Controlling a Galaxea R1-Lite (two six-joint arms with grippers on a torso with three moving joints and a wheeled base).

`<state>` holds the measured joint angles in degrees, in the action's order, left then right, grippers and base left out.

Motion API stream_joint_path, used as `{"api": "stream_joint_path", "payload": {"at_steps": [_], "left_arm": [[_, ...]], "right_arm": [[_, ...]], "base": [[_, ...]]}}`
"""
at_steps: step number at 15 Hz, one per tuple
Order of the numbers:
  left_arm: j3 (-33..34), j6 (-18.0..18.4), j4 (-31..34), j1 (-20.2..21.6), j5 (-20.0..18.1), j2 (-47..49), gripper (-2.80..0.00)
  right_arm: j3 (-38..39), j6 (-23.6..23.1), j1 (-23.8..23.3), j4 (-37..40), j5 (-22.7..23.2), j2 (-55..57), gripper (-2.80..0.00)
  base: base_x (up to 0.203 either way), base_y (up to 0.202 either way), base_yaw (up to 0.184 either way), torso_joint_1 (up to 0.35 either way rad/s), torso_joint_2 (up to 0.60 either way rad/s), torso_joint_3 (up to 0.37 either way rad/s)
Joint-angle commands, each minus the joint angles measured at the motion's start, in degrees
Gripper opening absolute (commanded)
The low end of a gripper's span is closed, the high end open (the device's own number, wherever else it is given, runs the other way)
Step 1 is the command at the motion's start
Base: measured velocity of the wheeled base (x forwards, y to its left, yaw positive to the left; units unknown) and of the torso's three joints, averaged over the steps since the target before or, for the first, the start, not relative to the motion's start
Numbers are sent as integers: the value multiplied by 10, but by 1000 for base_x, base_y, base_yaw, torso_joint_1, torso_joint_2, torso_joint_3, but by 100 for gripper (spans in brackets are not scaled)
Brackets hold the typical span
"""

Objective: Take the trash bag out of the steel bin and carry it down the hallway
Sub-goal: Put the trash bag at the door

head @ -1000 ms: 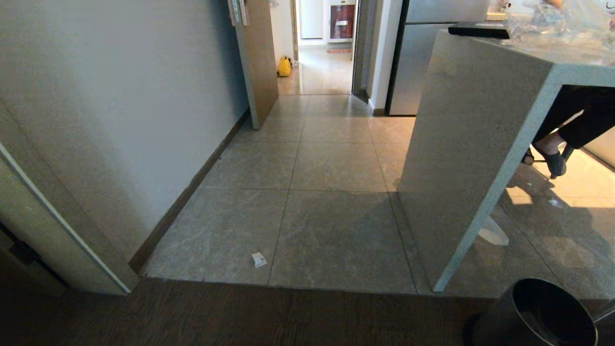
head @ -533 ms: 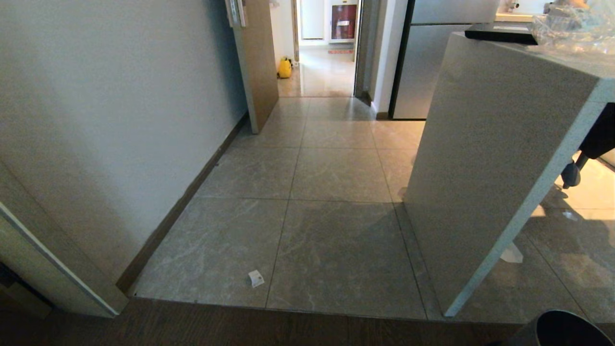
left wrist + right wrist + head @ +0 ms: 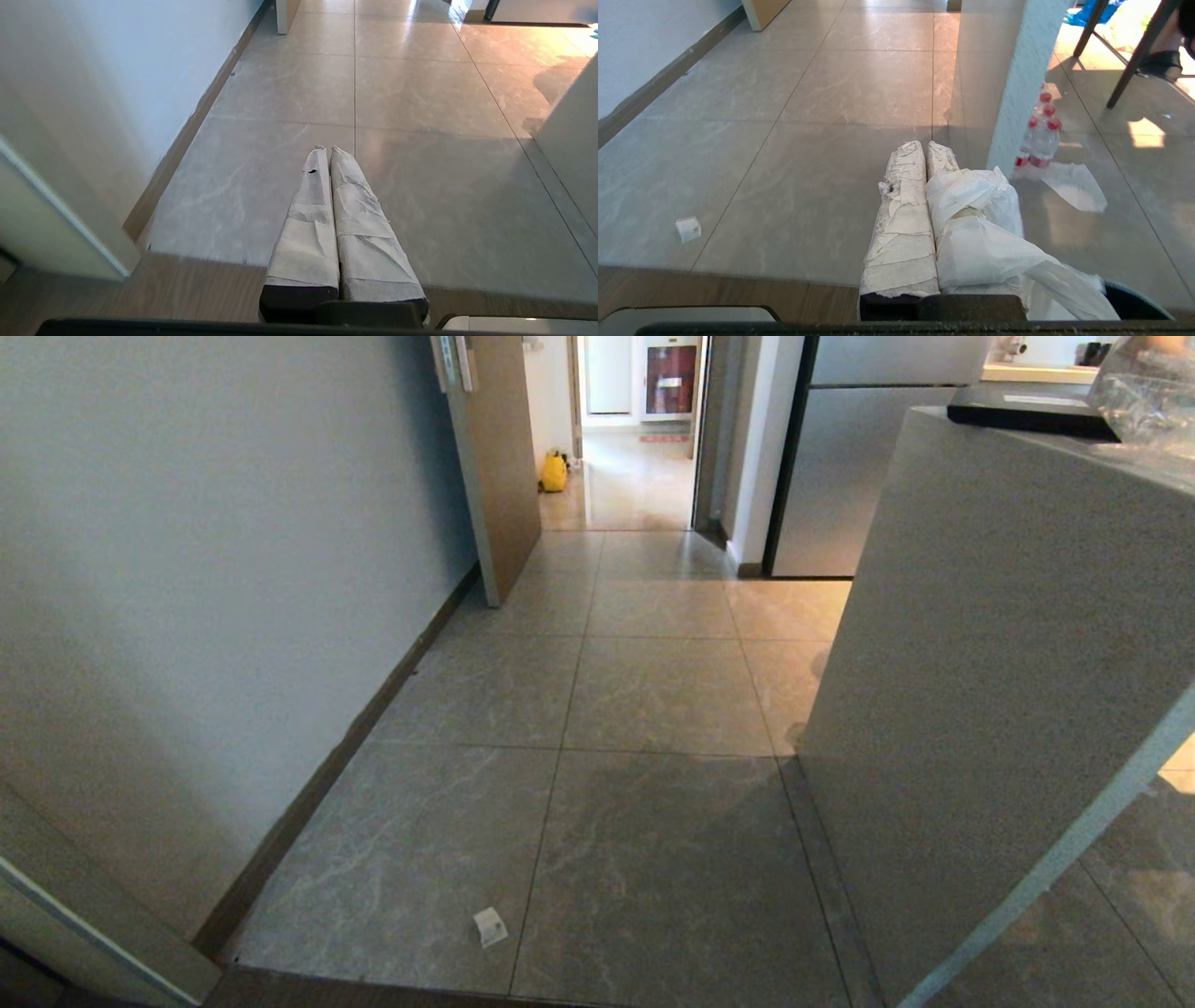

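My right gripper (image 3: 927, 145) is shut on the white trash bag (image 3: 985, 233). The thin plastic bunches over one taped finger and trails back past the wrist. Beneath it a dark curved rim of the steel bin (image 3: 1132, 296) shows at the edge of the right wrist view. The head view shows neither the bin nor either arm. My left gripper (image 3: 327, 150) is shut with nothing in it, hovering over the grey tiles. Far ahead, an open doorway gives onto the brighter, glossy floor of the hallway (image 3: 635, 490).
A tall grey counter (image 3: 990, 663) walls the right side, a fridge (image 3: 840, 476) behind it. A grey wall (image 3: 187, 569) and a wooden door (image 3: 495, 457) bound the left. A paper scrap (image 3: 490, 926) lies on the tiles. Red-capped bottles (image 3: 1041, 135) stand by the counter's foot.
The whole head view has shifted as the camera moved forward: the bin slid out at the lower right, the seated person's legs left the picture, and the counter looms larger.
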<state>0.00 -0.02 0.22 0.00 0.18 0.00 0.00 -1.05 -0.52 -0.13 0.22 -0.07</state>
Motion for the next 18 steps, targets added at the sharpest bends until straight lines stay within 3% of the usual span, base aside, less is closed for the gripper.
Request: {"api": "stream_joint_path", "payload": {"at_steps": [1,18], "left_arm": [[0,-1,0,0,0,0,-280],[0,-1,0,0,1,0,-280]], "right_arm": [[1,0,0,0,0,1,-280],[1,-1,0,-1,1,2,-280]], "base": [[187,0,1,1,9,7],[189,0,1,2,2,1]]}}
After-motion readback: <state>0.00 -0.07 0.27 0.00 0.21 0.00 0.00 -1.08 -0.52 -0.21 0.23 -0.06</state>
